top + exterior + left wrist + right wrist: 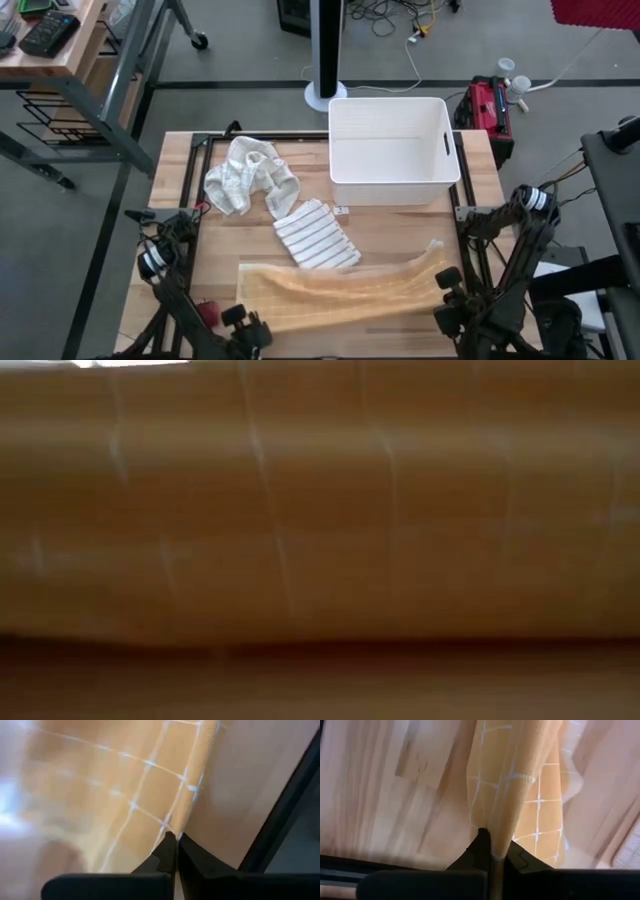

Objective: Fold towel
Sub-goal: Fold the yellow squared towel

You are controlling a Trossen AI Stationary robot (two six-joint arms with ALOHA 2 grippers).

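Note:
An orange towel (350,285) with a white grid spans the near part of the table between my two grippers. It fills the low view (320,510) like a curtain, its lower edge close to the tabletop. My left gripper (258,325) (176,840) is shut on the towel's left end near the table's front edge. My right gripper (447,288) (495,851) is shut on its right end. My left gripper pinches the towel's hemmed edge (175,826) between its two fingers, coming from above and pointing steeply down. The cloth spreads away from the fingertips over the table. My right gripper pinches a gathered, folded part of the towel (496,837) between its two fingers, from above. The cloth falls from the fingers in several pleats toward the tabletop.
A white bin (392,150) stands at the far right of the table. A striped folded cloth (317,236) lies at the middle, just beyond the orange towel. A crumpled white cloth (250,177) lies at the far left. Black frame rails edge the table on both sides.

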